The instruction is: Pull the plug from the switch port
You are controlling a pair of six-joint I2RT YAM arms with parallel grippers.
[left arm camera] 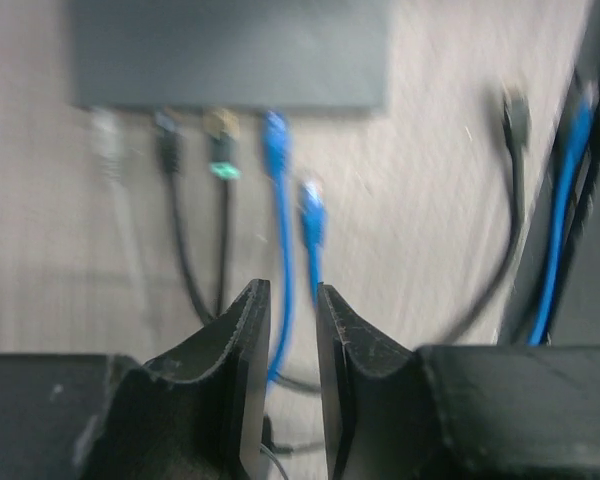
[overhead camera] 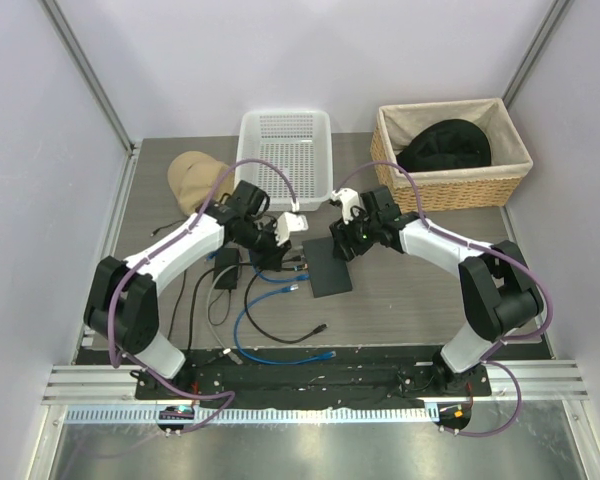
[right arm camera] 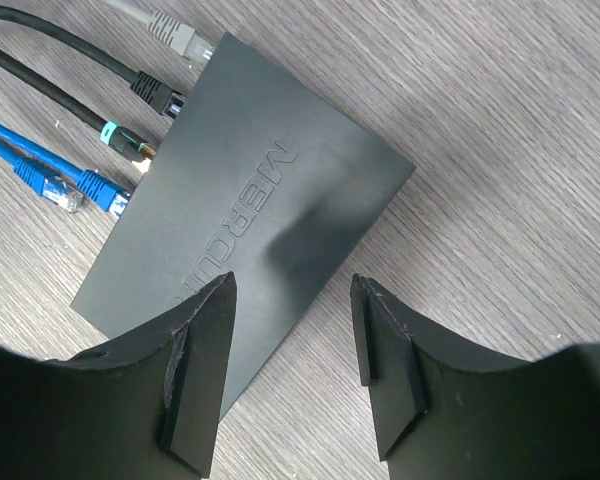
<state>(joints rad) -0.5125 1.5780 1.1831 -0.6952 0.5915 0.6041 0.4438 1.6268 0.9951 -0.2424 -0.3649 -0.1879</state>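
Two containers stand at the far side of the tabletop [overhead camera: 410, 300]. The white slotted basket [overhead camera: 285, 150] is in the far middle. The wicker basket [overhead camera: 450, 190], at the far right, has a cloth lining and holds a black soft thing [overhead camera: 445, 148]; what kind of thing is hard to make out.

The switch [overhead camera: 330, 268] lies flat in the middle of the tabletop, between the two arms, with its sockets facing left. Grey, black and blue cables sit in the sockets. One blue plug [left arm camera: 312, 205] lies loose just beside them.

The left fingers [left arm camera: 242, 350] stand a little apart, and a blue cable [left arm camera: 283, 300] shows in the gap. That view is blurred, so I cannot tell if they touch it. The right fingers [right arm camera: 195, 360] are wide apart over the switch and hold nothing.
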